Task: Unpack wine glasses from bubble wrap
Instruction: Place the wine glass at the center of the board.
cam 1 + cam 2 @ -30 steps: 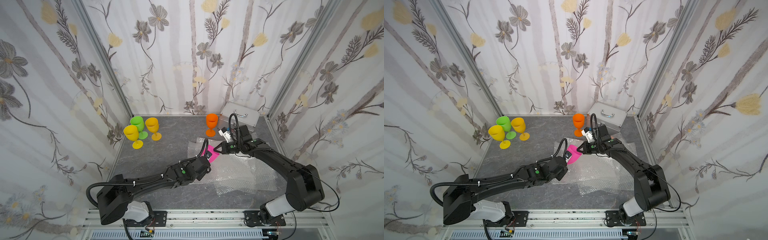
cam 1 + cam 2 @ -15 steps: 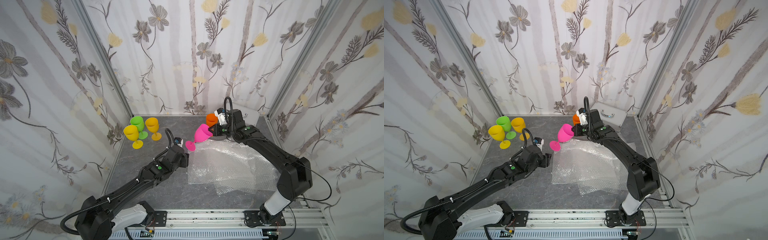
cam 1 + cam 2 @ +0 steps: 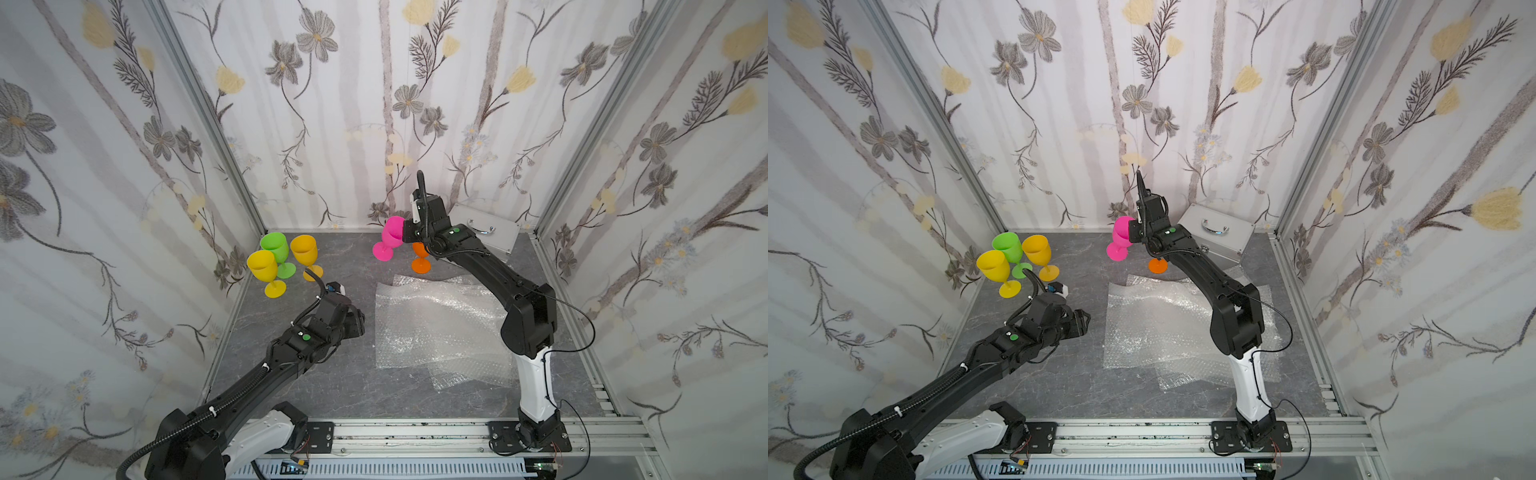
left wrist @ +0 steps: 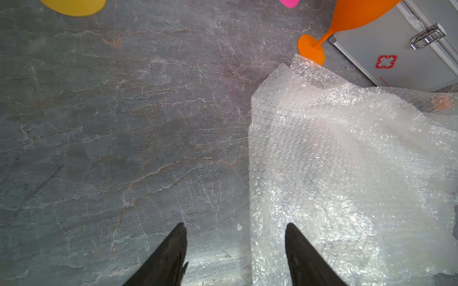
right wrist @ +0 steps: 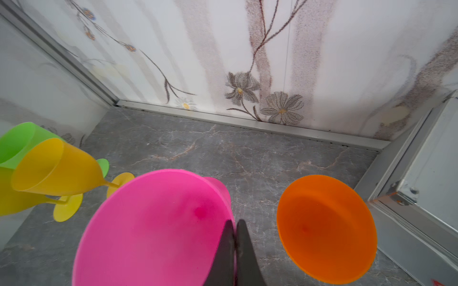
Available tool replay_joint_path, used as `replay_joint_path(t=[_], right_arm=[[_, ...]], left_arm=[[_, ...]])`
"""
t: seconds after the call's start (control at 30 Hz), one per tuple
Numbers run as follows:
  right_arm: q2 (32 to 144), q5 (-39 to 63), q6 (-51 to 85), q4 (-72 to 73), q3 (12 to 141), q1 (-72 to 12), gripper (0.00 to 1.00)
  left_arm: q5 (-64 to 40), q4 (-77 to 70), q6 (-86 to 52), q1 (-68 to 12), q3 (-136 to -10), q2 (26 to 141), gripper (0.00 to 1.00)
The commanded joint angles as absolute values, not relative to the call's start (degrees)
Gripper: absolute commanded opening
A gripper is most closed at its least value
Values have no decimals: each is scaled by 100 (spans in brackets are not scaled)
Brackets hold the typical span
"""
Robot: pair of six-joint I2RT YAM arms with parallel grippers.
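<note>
The right gripper pinched the pink glass by its rim, just beside the orange glass. The left gripper, well apart from that glass, was open and empty.

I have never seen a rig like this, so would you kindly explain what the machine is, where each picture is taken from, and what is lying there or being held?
These are two black robot arms, each ending in a two-fingered gripper. Two pictures look down on the whole booth from overhead. The other two come from cameras on the arms' wrists, looking along the fingers.

On the grey, stone-patterned table lie flat sheets of bubble wrap, with a silver case at the back. A green goblet, a yellow goblet and an amber goblet stand together in the far corner. An orange goblet stands near the case.

The right gripper is shut on the rim of a pink goblet, which is tilted beside the orange one. The left gripper is open and empty, by the wrap's edge.
</note>
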State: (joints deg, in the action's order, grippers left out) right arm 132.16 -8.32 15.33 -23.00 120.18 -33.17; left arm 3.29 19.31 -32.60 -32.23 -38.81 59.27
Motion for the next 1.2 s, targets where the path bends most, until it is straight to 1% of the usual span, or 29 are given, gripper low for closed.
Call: replay_joint_path(t=[0.0, 0.23, 0.47, 0.7, 0.93, 1.0, 1.07, 1.1, 1.17], right_arm=[[13565, -1304, 1367, -2523, 12488, -3369, 0], [13959, -1453, 1186, -2763, 12832, -3517, 0], [14158, -981, 1317, -2795, 12832, -3584, 0], [14353, -818, 1379, -2764, 13002, -3683, 0], [14529, -891, 1355, -2936, 13228, -3785, 0], [14520, -864, 1354, -2919, 13236, -3822, 3], [14503, -773, 1362, -2888, 13232, -3848, 11], [14486, -729, 1362, -2867, 13236, -3866, 16], [14460, -672, 1362, -2843, 13241, -3891, 19]], left_arm=[[226, 1983, -3410, -3184, -3815, 5850, 64], [185, 1948, -3454, -3129, -3720, 5840, 64], [110, 1851, -3498, -3129, -3718, 5950, 64], [70, 1836, -3515, -3125, -3740, 6011, 64], [71, 1829, -3533, -3120, -3692, 6010, 64], [72, 1827, -3538, -3120, -3696, 6012, 64], [72, 1827, -3534, -3120, -3694, 6020, 65], [70, 1822, -3533, -3120, -3696, 6027, 65], [70, 1820, -3533, -3120, -3692, 6038, 65]])
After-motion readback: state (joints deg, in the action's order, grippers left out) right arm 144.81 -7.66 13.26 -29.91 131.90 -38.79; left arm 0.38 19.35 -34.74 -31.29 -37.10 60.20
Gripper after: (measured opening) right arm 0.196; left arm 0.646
